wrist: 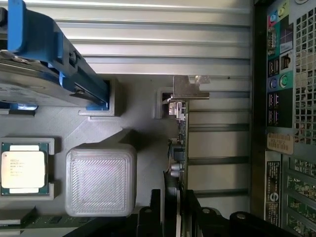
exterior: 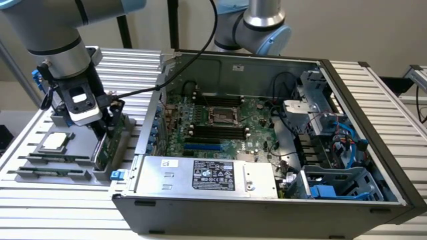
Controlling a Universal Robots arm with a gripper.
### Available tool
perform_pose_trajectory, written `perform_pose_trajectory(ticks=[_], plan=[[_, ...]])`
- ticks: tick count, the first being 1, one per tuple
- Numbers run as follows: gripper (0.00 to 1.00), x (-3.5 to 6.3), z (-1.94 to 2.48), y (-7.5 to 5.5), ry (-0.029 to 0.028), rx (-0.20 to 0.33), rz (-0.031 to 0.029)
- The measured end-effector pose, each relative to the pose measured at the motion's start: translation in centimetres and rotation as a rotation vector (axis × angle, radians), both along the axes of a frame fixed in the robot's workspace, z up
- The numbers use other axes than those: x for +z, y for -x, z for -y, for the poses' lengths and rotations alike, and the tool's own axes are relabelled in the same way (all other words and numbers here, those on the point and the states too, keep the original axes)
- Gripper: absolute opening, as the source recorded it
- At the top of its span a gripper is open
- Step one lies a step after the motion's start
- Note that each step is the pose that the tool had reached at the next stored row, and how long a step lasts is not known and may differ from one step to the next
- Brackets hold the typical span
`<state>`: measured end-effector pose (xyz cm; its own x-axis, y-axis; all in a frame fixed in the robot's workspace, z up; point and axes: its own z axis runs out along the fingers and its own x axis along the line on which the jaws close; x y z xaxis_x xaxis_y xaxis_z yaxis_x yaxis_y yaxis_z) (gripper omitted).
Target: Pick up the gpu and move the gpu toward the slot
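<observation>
Fingers (wrist: 150,219) pinching gpu (wrist: 180,143) edge, upright in tray (wrist: 140,116), case (exterior: 253,212) beside

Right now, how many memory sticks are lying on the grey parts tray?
2. One memory stick lies beside the CPU; the second lies along the grey tray's outer edge. The arm covers part of the tray, so others may be hidden.
</observation>
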<state>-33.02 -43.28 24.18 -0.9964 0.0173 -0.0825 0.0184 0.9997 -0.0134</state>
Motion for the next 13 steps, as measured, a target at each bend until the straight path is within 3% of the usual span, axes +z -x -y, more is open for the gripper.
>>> perform_pose_trajectory(ticks=[4,5,13], plan=[[0.31,0.00,-0.01,0.00,0.0005,0.000,0.0001],[0.26,0.00,-0.01,0.00,0.0006,0.000,0.0000],[0.26,0.02,-0.02,-0.02,0.0005,0.000,-0.0013]])
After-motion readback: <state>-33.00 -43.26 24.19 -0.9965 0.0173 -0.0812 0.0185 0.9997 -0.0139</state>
